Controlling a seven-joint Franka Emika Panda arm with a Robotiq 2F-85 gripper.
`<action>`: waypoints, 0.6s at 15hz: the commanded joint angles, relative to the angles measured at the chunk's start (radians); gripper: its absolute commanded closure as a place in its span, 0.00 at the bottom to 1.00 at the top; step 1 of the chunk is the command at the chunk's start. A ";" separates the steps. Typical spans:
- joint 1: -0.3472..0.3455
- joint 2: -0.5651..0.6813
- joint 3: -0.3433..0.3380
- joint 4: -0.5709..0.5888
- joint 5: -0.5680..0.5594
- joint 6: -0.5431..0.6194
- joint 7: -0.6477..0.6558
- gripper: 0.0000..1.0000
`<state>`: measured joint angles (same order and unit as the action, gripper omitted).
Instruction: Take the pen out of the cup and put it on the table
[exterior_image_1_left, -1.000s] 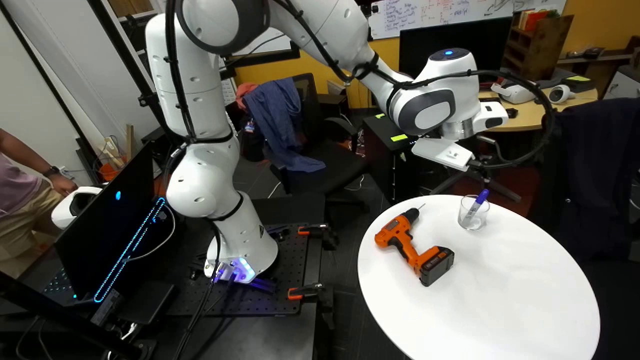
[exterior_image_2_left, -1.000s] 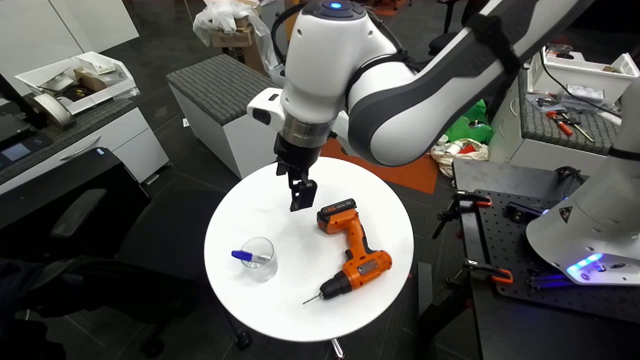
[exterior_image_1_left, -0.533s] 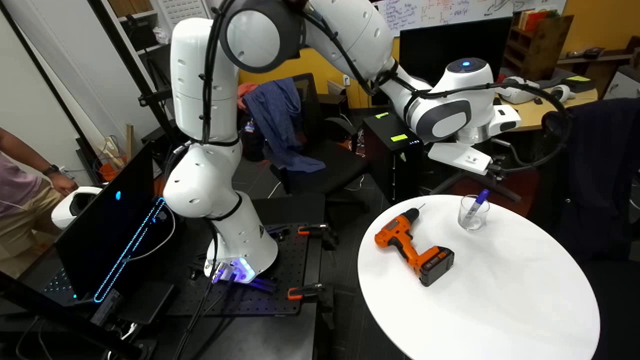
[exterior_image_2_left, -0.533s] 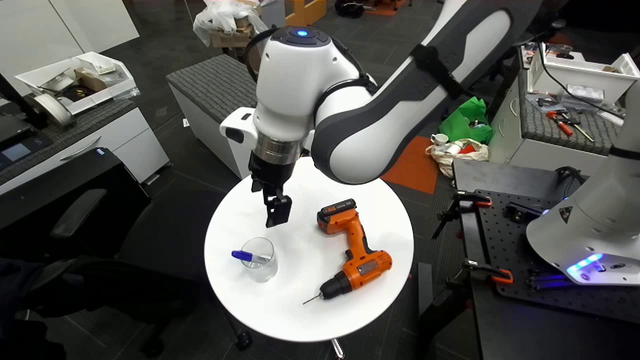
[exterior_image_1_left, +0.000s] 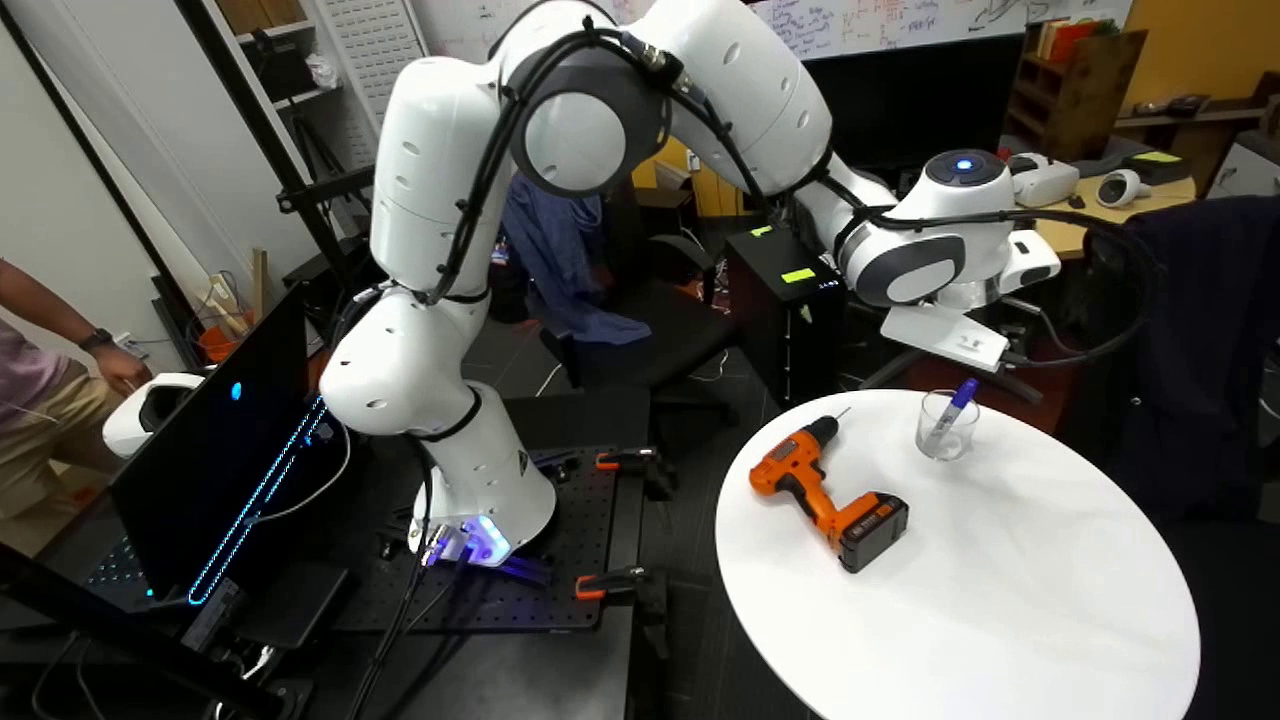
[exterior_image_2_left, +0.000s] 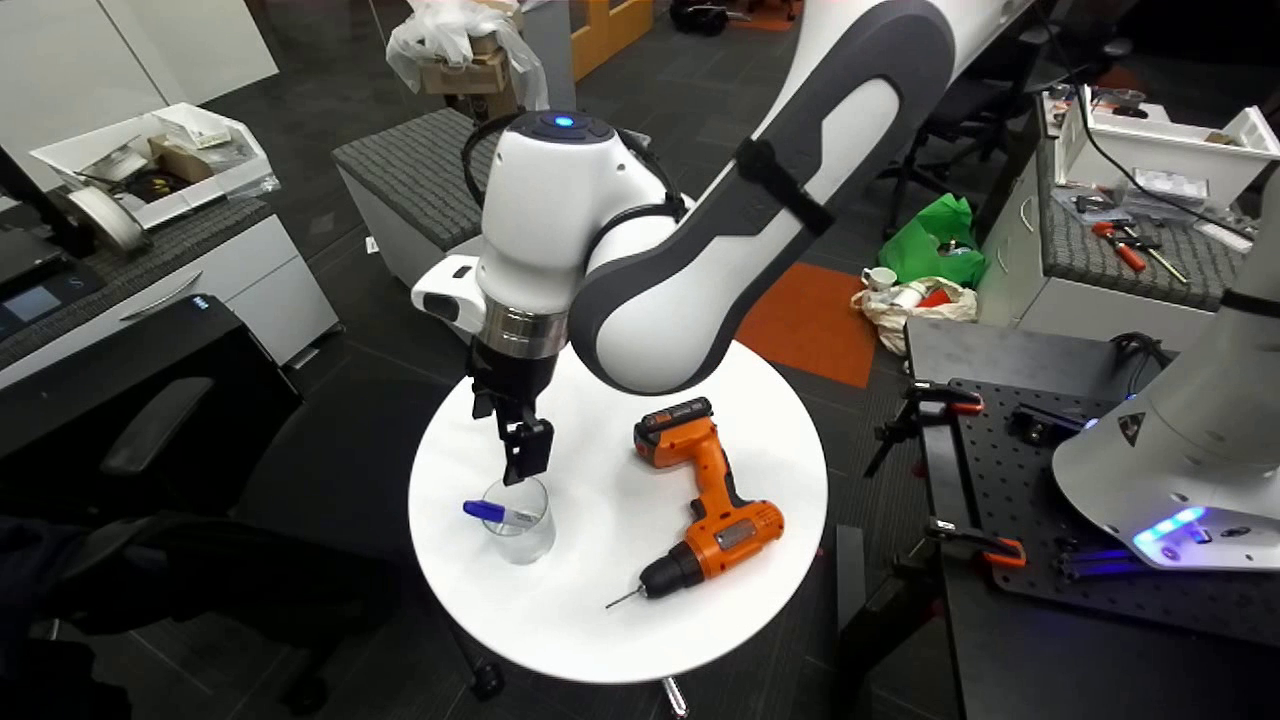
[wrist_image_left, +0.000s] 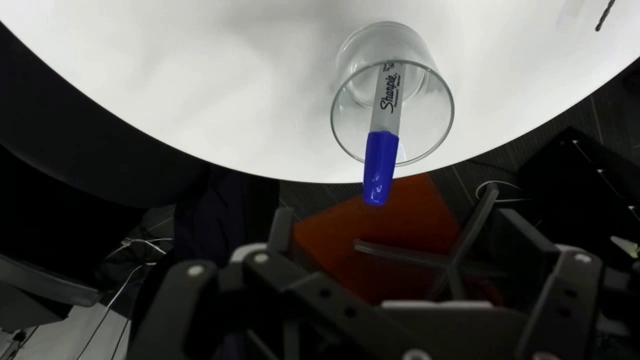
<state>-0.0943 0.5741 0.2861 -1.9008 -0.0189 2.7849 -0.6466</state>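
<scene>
The pen (wrist_image_left: 384, 131), a marker with a blue cap and grey body, leans in the clear cup (wrist_image_left: 434, 131), cap up and out over the rim. Both also show in both exterior views: the pen (exterior_image_1_left: 955, 404) in the cup (exterior_image_1_left: 962, 440), and the pen (exterior_image_2_left: 492, 512) in the cup (exterior_image_2_left: 530, 545). The cup stands on the round white table (exterior_image_1_left: 1020, 590), near its edge. My gripper (wrist_image_left: 404, 225) is open and empty, its fingers wide apart, with the pen's cap ahead of the gap. In an exterior view the gripper (exterior_image_2_left: 506, 430) is above and just behind the cup, apart from the pen.
An orange-and-black drill (exterior_image_2_left: 715, 530) lies on the table beside the cup, its bit (exterior_image_2_left: 625, 598) pointing out. A dark chair (exterior_image_2_left: 190, 430) stands close to the table's edge. A black computer tower (exterior_image_1_left: 785, 310) stands on the floor beyond the table.
The arm has moved my gripper down and across toward the cup. The pen, cup and drill have not moved.
</scene>
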 joint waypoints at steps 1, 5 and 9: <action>-0.005 0.062 0.007 0.077 -0.011 -0.012 -0.025 0.00; -0.003 0.103 0.007 0.120 -0.022 -0.013 -0.021 0.00; -0.006 0.152 0.027 0.157 -0.013 -0.004 -0.022 0.00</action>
<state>-0.0939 0.6803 0.2905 -1.7930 -0.0318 2.7841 -0.6475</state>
